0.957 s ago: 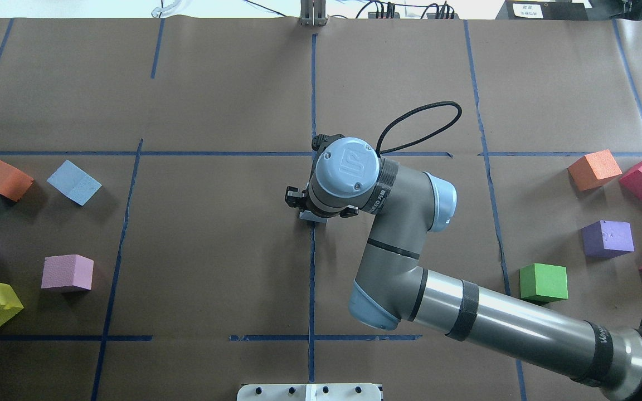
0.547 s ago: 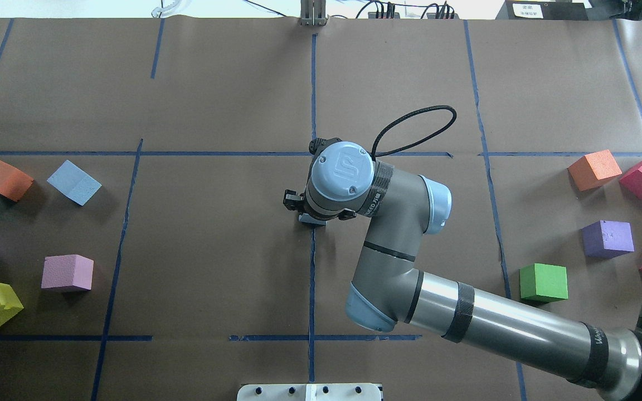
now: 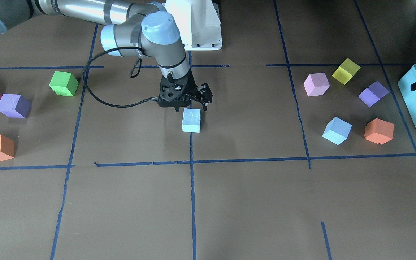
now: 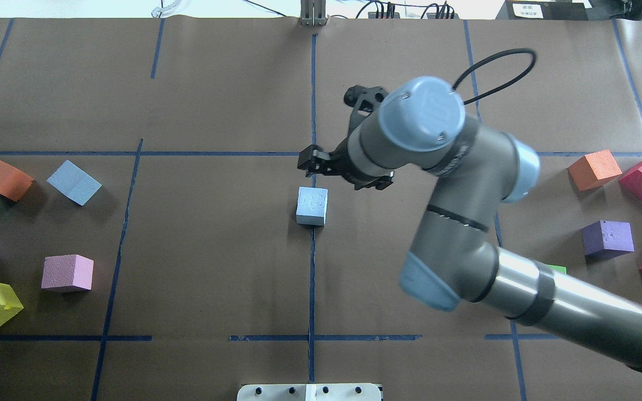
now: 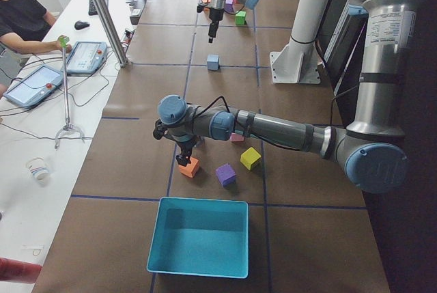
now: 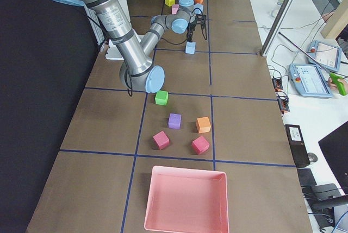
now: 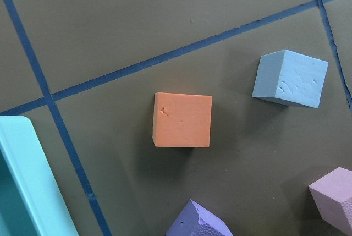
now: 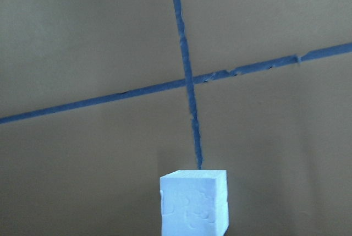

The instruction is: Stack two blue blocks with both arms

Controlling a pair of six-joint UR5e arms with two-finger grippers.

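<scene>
Right gripper [image 3: 191,107] spread open, empty, above central blue block [image 3: 191,120]; left gripper [image 5: 186,158] over orange block [image 7: 182,119], open and empty.

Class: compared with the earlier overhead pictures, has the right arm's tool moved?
Yes. The black two-finger tool has left the pale blue foam cube, shifting toward the crosswise blue tape line beyond it.

Pale blue cube [image 4: 311,205] square on centre tape line [image 4: 311,278]; second blue cube [image 4: 74,182] skewed, robot's far left.
</scene>
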